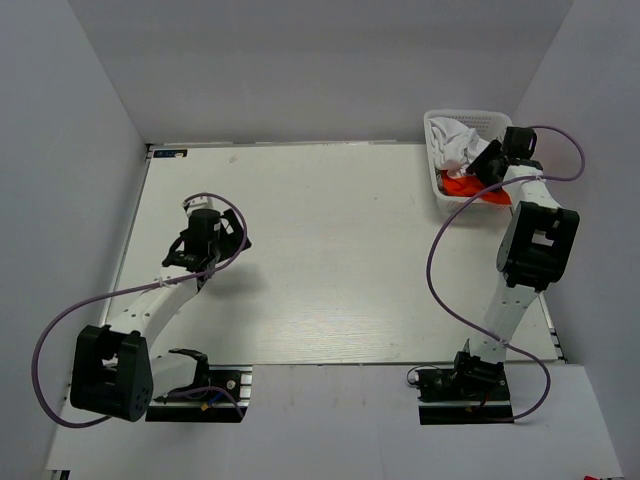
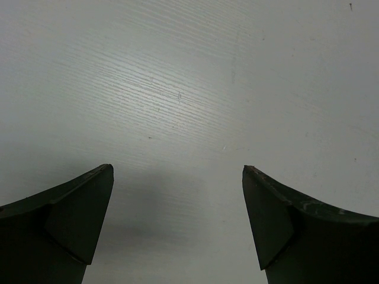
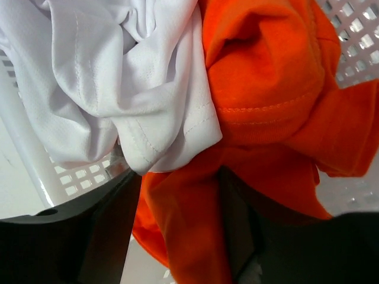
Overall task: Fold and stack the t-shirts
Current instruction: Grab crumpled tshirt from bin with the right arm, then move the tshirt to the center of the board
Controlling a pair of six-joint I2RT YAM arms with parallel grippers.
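Your left gripper point(image 2: 177, 174) hangs over the white surface point(image 2: 177, 71), its fingers spread wide. Your right gripper point(image 3: 180, 177) is down in the white plastic lattice basket point(image 3: 26, 154) at the far right corner. It has one finger on each side of a fold of the bright orange-red cloth t-shirt point(image 3: 266, 77); you cannot tell whether they pinch it. The crumpled white cloth t-shirt point(image 3: 118, 77) lies against the orange one in the basket.
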